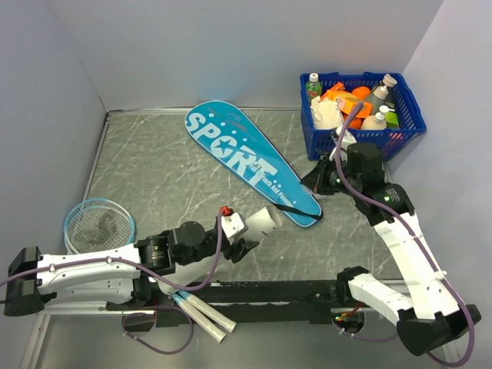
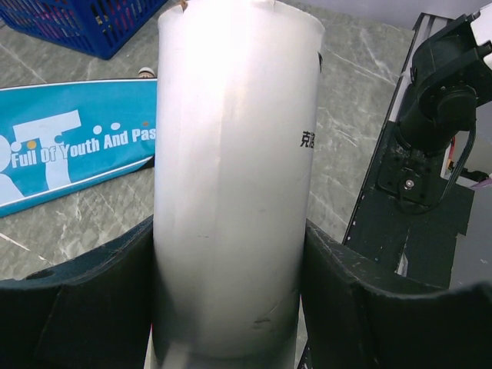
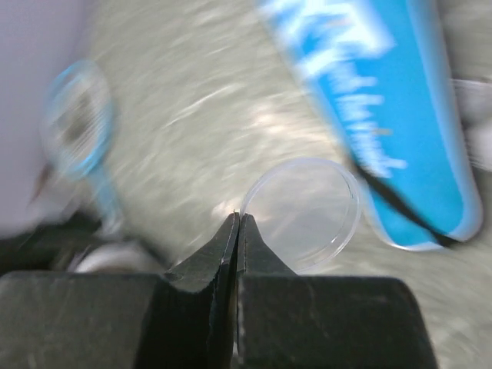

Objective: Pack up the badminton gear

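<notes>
My left gripper (image 1: 243, 235) is shut on a white cylindrical tube (image 1: 263, 220), held tilted well above the table; the tube fills the left wrist view (image 2: 234, 169) between the gripper (image 2: 231, 261) jaws. My right gripper (image 3: 238, 223) is shut on the rim of a clear round lid (image 3: 307, 215); in the top view it (image 1: 317, 184) hangs by the narrow end of the teal SPORT bag (image 1: 246, 160). Two light-blue rackets lie at the left, heads (image 1: 98, 225) stacked, white handles (image 1: 207, 319) near the arm bases. The shuttlecock is not in view.
A blue grocery basket (image 1: 410, 104) with bottles and packets stands at the back right, close behind the right arm. Grey walls close off the left, back and right. A black base rail (image 1: 292, 292) runs along the near edge.
</notes>
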{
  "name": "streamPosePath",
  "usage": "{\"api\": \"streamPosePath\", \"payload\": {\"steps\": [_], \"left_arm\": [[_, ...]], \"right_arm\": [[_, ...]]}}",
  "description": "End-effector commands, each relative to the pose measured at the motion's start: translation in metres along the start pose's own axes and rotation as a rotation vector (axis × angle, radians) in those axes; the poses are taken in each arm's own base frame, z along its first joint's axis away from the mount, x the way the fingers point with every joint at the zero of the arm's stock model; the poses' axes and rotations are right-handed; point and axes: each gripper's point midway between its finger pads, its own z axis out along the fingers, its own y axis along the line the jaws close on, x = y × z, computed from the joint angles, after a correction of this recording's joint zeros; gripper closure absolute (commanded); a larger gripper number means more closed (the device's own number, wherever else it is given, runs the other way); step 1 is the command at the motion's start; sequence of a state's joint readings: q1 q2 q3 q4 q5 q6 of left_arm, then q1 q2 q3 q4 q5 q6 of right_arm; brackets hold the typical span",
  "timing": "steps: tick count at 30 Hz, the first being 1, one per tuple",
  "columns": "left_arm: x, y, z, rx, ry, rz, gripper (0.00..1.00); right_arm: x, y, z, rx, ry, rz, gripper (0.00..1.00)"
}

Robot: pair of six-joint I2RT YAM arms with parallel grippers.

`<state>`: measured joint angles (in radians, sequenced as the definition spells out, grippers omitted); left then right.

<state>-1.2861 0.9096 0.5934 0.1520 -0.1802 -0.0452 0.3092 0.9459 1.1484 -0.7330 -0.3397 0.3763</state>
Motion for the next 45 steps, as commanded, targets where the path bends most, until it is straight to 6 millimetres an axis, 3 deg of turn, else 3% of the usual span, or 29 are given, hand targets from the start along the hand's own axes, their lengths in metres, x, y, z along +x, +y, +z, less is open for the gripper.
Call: {"api": "streamPosePath", "payload": {"steps": [1,2,6,10,18,24,26,30,35,39,41,42,43,44,45], "left_arm": [[-0.016,-0.005,0.003,-0.007,-0.025,-0.040,0.99],[-0.018,-0.008,0.002,0.001,-0.030,-0.043,0.99],[-0.021,-0.013,-0.002,0.013,-0.044,-0.063,0.99],[-0.021,-0.018,-0.006,0.017,-0.045,-0.074,0.99],[-0.018,-0.029,-0.012,0.031,-0.029,-0.065,0.99],[-0.010,-0.029,-0.014,0.018,-0.027,-0.061,0.99],[-0.010,-0.028,-0.015,0.012,-0.027,-0.062,0.99],[-0.007,-0.026,-0.016,0.006,-0.028,-0.063,0.99],[-0.003,-0.027,-0.013,0.005,-0.012,-0.055,0.99],[0.000,-0.027,-0.012,0.003,-0.006,-0.054,0.99],[0.001,-0.027,-0.012,0.000,-0.005,-0.055,0.99],[0.001,-0.027,-0.012,-0.002,-0.003,-0.056,0.99],[0.002,-0.025,-0.012,-0.008,0.000,-0.051,0.99],[0.002,-0.025,-0.011,-0.011,0.002,-0.052,0.99],[0.002,-0.025,-0.011,-0.013,0.004,-0.051,0.99]], "right_arm": [[-0.006,-0.090,0.010,0.434,-0.120,0.170,1.00],[-0.010,-0.115,0.006,0.526,-0.157,0.217,1.00],[-0.004,-0.180,0.014,0.712,-0.206,0.385,1.00],[0.004,-0.227,0.018,0.843,-0.198,0.483,1.00],[0.031,-0.291,0.031,1.008,-0.149,0.583,1.00],[0.051,-0.310,0.047,1.042,-0.040,0.588,1.00],[0.054,-0.314,0.049,1.050,-0.027,0.590,0.94],[0.060,-0.316,0.053,1.044,-0.012,0.587,0.67],[0.051,-0.311,0.053,1.017,-0.026,0.589,0.58],[0.002,-0.280,0.042,0.951,-0.155,0.479,0.56],[-0.014,-0.255,0.051,0.893,-0.155,0.392,0.55],[-0.035,-0.244,0.053,0.856,-0.181,0.368,0.55],[-0.040,-0.222,0.067,0.794,-0.157,0.321,0.55],[-0.039,-0.217,0.077,0.779,-0.111,0.303,0.55],[-0.057,-0.205,0.081,0.742,-0.127,0.286,0.55]]}}
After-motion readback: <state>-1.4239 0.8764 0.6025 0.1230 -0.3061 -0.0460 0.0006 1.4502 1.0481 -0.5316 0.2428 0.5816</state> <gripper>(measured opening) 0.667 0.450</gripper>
